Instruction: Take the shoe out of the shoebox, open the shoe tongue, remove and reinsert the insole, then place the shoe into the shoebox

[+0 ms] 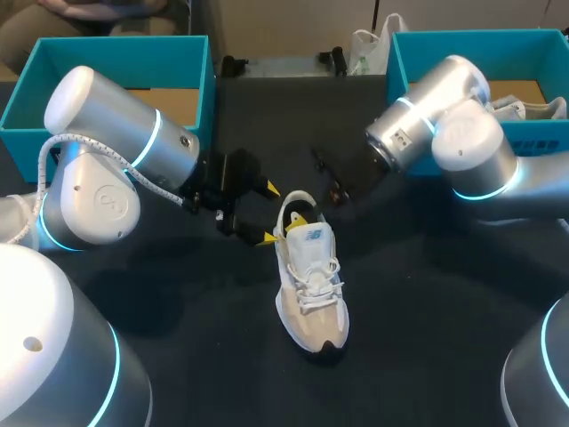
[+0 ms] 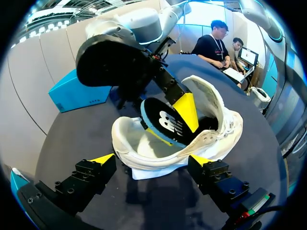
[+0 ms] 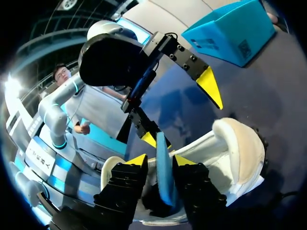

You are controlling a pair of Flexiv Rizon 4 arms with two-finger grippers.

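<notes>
The shoe [image 1: 309, 285] lies mid-frame, toe toward the lower edge, long axis running up-frame. At its heel the left gripper [image 1: 268, 213] gapes wide, gripping nothing. The right gripper [image 3: 160, 160] pinches the insole [image 3: 163, 184], which stands on edge in the heel opening.

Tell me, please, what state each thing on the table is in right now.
Shoe: on its sole on the table, outside both boxes.
Insole: partly out of the shoe, tilted up.
Right gripper: shut on the insole.
Left gripper: open, at the shoe's heel end.
Left box: open on top.
Right box: open on top, a white item inside.
</notes>
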